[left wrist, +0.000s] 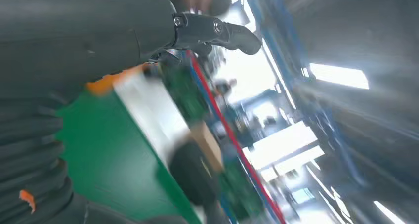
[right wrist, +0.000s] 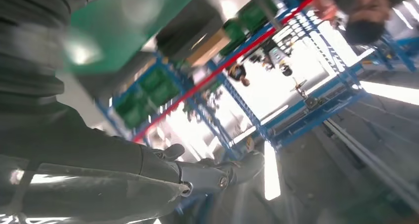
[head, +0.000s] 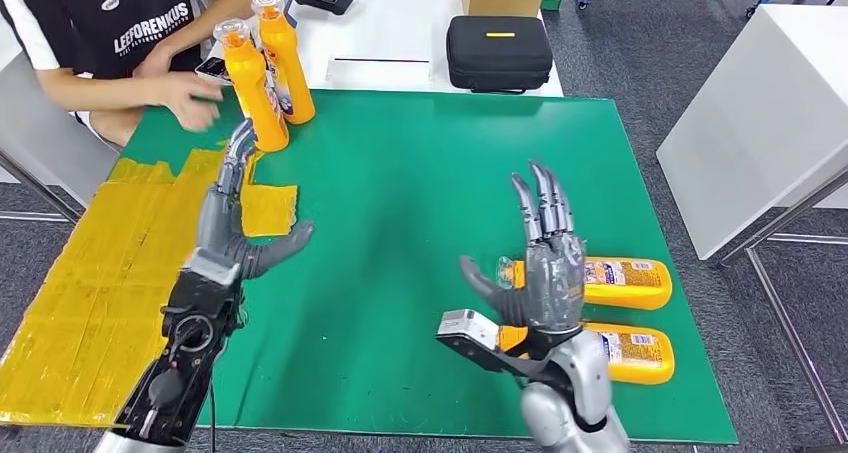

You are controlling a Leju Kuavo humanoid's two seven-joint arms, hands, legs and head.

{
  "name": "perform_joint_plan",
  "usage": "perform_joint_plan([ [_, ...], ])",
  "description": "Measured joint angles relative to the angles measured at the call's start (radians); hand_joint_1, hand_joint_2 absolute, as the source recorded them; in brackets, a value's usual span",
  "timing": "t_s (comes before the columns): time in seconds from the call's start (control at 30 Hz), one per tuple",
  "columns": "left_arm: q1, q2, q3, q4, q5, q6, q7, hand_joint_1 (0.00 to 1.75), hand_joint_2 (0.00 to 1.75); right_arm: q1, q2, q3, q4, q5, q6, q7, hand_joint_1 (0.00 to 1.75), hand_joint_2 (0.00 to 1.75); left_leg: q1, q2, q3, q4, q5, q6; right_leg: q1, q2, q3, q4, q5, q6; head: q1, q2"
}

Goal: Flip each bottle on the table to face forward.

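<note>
Two lying bottles (head: 628, 283) near mat's (head: 420, 183) right edge; right hand (head: 545, 263) open above

Two orange bottles (head: 268, 65) stand upright, touching, at upper left of the frame. Two more (head: 625, 318) lie flat side by side at lower right, labels up.
</note>
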Motion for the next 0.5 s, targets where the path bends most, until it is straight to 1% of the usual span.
perform_joint_plan([
  [0.07,0.026,-0.002,0.012,-0.027,0.031,-0.068,0.0,0.0,1.75,-0.007,-0.04,-0.039,0.009,0.024,0.018,0.0,0.0,1.75,0.0,0.0,0.0,0.0,0.0,0.0,0.0,0.0,0.0,0.0,0.0,0.0,0.0,0.0],
  [0.17,0.047,-0.011,0.039,-0.044,0.031,-0.115,0.0,0.0,1.75,-0.013,-0.08,-0.079,0.021,0.043,0.052,-0.001,0.0,1.75,0.0,0.0,0.0,0.0,0.0,0.0,0.0,0.0,0.0,0.0,0.0,0.0,0.0,0.0],
  [0.23,0.053,-0.024,0.062,-0.045,-0.005,-0.12,0.0,0.0,1.75,-0.015,-0.106,-0.102,0.028,0.055,0.086,0.003,0.0,1.75,0.0,0.0,0.0,0.0,0.0,0.0,0.0,0.0,0.0,0.0,0.0,0.0,0.0,0.0],
  [0.33,0.057,-0.043,0.088,-0.046,-0.084,-0.096,0.0,0.0,1.75,-0.015,-0.145,-0.141,0.039,0.062,0.13,0.006,0.0,1.75,0.0,-0.001,0.0,0.0,0.0,0.0,0.0,-0.001,0.0,0.0,0.0,0.0,0.0,0.0],
  [0.43,0.056,-0.055,0.099,-0.045,-0.138,-0.075,0.0,0.0,1.75,-0.011,-0.18,-0.178,0.047,0.063,0.178,-0.003,0.0,1.75,-0.001,-0.001,0.0,0.0,0.0,0.0,-0.001,0.0,0.0,0.0,0.0,0.0,0.0,0.0],
  [0.5,0.053,-0.063,0.102,-0.041,-0.146,-0.09,0.005,0.0,1.75,0.0,-0.199,-0.205,0.049,0.06,0.208,-0.012,0.0,1.75,-0.001,-0.001,0.0,0.001,0.0,0.0,-0.001,-0.001,0.0,0.0,0.0,0.001,0.0,0.0],
])
